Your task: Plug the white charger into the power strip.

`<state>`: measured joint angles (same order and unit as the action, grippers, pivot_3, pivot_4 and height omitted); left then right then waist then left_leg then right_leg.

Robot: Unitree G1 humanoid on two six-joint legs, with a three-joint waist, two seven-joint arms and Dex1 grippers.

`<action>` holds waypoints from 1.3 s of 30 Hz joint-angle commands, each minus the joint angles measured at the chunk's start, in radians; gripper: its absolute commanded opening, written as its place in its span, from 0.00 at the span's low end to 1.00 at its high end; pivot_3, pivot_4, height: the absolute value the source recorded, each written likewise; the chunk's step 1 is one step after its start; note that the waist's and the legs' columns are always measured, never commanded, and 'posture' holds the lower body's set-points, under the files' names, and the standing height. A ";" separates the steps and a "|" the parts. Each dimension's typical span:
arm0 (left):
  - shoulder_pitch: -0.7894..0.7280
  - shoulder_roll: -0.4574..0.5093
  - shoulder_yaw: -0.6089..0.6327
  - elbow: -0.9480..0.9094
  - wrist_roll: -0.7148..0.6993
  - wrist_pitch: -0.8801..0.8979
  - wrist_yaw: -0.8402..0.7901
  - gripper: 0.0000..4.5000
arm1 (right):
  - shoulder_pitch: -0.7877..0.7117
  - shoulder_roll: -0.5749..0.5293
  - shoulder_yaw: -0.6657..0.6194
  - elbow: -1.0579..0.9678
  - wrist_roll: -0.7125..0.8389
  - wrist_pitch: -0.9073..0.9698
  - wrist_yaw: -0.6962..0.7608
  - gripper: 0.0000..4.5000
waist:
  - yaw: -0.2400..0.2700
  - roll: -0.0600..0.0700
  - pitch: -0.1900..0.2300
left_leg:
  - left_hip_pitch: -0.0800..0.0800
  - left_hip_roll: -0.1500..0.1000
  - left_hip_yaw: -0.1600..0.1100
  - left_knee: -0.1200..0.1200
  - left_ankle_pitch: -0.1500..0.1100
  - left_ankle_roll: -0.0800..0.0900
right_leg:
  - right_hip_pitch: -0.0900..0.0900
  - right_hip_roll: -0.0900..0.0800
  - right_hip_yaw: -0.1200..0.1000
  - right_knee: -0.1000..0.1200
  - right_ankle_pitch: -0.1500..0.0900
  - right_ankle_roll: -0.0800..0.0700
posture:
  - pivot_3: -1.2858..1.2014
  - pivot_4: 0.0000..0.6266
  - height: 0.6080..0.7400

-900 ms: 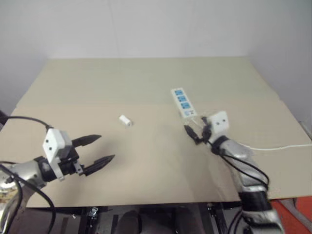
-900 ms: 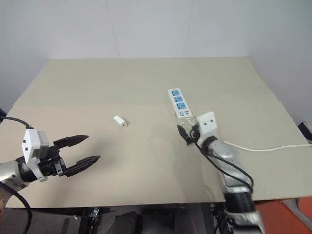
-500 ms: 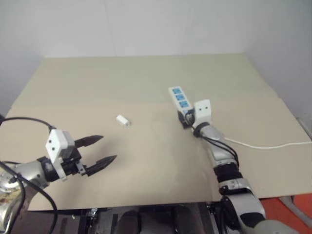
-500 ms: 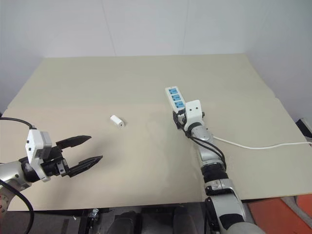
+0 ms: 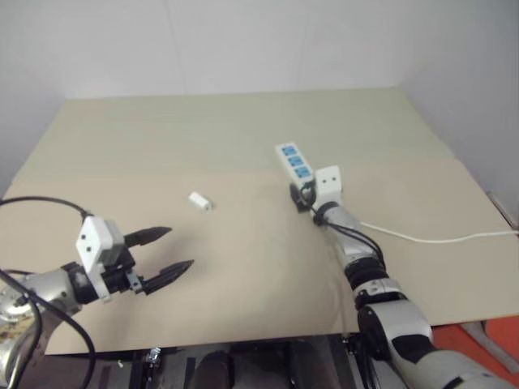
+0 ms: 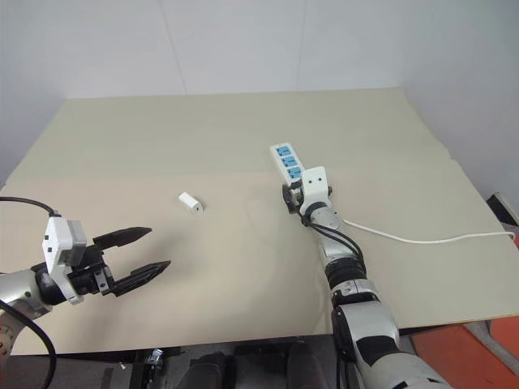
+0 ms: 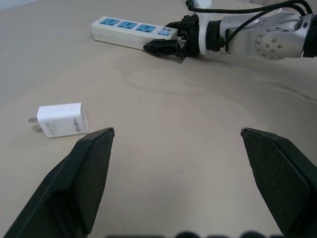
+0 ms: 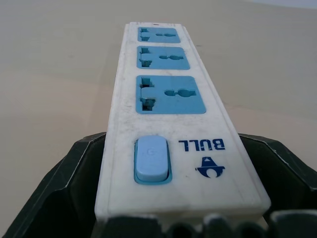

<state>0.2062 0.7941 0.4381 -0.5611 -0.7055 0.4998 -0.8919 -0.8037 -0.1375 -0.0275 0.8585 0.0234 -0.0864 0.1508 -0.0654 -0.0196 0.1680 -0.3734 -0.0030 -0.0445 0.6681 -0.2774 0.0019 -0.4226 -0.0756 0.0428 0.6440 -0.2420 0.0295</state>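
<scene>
My right claw (image 6: 289, 197) straddles the switch end of the long white three-socket power strip (image 8: 166, 114), seemingly to steady it; whether the fingers actually press it, I cannot tell. The small white charger block (image 7: 62, 119) lies loose on the tan tabletop (image 5: 243, 267), beyond my left claw (image 5: 162, 253), whose fingers stand wide apart and empty

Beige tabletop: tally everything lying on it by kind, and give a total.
Small white block charger with prongs: 1
Long white power strip with blue sockets: 1
Thin white cable running from the strip: 1
Total: 3
</scene>
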 commanded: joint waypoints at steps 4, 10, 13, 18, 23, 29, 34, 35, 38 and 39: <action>0.005 0.010 0.040 -0.033 0.001 -0.020 0.001 1.00 | -0.016 -0.002 -0.015 0.052 0.000 -0.057 0.009 0.76 | -0.004 0.000 0.000 | 0.001 0.000 0.000 0.000 0.000 0.000 | 0.000 0.000 0.000 0.003 0.000 0.000 | 0.52 0.24 1.00; -0.006 0.023 0.042 -0.024 -0.004 -0.020 -0.017 1.00 | 0.056 -0.012 -0.002 -0.041 0.031 -0.141 0.138 0.76 | -0.001 0.000 0.000 | 0.001 0.000 0.000 0.000 0.000 0.000 | 0.001 0.000 0.000 0.003 0.000 0.000 | 0.52 0.24 1.00; -0.027 0.047 0.050 0.003 -0.010 -0.020 -0.046 1.00 | 0.135 -0.030 0.010 -0.183 0.114 -0.161 0.349 0.76 | -0.002 0.000 0.000 | 0.001 0.001 0.000 0.000 0.000 0.000 | 0.000 0.000 0.000 0.002 0.000 0.000 | 0.52 0.24 1.00; -0.084 0.091 0.033 0.063 0.001 -0.030 -0.101 1.00 | 0.291 -0.157 0.097 -0.488 0.278 -0.021 0.803 0.76 | -0.001 0.000 0.000 | 0.001 0.001 -0.001 0.000 0.000 0.001 | 0.001 0.000 0.000 0.002 0.000 0.000 | 0.52 0.24 1.00; -0.125 0.104 0.004 0.098 0.013 -0.042 -0.135 1.00 | 0.355 -0.281 0.167 -0.633 0.332 0.044 1.067 0.76 | -0.004 0.000 0.000 | 0.002 0.001 0.000 0.000 -0.001 0.001 | 0.000 0.001 0.000 0.001 0.000 0.000 | 0.52 0.24 1.00; -0.154 0.110 -0.014 0.126 0.029 -0.059 -0.168 1.00 | 0.332 -0.308 0.217 -0.555 0.274 -0.031 1.173 0.76 | -0.001 0.000 0.000 | 0.004 0.001 0.001 0.001 0.000 0.001 | 0.001 0.001 0.000 0.001 0.000 0.000 | 0.52 0.24 1.00; -0.167 0.114 -0.019 0.141 0.040 -0.068 -0.184 1.00 | 0.312 -0.287 0.247 -0.472 0.222 -0.107 1.206 0.76 | 0.000 0.000 0.000 | 0.004 0.000 0.001 0.001 0.000 0.001 | 0.000 0.001 0.000 0.002 0.000 0.000 | 0.52 0.24 1.00; -0.167 0.114 -0.017 0.139 0.040 -0.067 -0.185 1.00 | 0.310 -0.282 0.248 -0.461 0.219 -0.115 1.211 0.76 | -0.001 0.000 0.000 | 0.004 0.001 0.001 0.001 0.000 0.001 | 0.000 0.000 0.000 0.002 0.000 0.000 | 0.52 0.24 1.00; -0.166 0.116 -0.016 0.135 0.040 -0.066 -0.191 1.00 | 0.301 -0.268 0.254 -0.427 0.211 -0.140 1.222 0.76 | -0.001 0.000 0.000 | 0.004 0.001 0.001 0.001 0.000 0.001 | 0.000 0.000 0.000 0.002 0.000 0.000 | 0.52 0.24 1.00; -0.166 0.117 -0.016 0.136 0.041 -0.067 -0.193 1.00 | 0.298 -0.265 0.255 -0.417 0.210 -0.149 1.226 0.76 | 0.000 0.000 0.000 | 0.004 0.001 0.001 0.001 0.000 0.001 | 0.000 0.000 0.000 0.002 0.000 0.000 | 0.52 0.24 1.00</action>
<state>0.0482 0.8985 0.4110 -0.4163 -0.6681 0.4554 -1.0771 -0.4941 -0.4108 0.2218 0.4423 0.2361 -0.2021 1.3538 -0.0658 -0.0199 0.1679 -0.3696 -0.0021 -0.0439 0.6694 -0.2778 0.0026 -0.4223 -0.0752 0.0429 0.6461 -0.2420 0.0297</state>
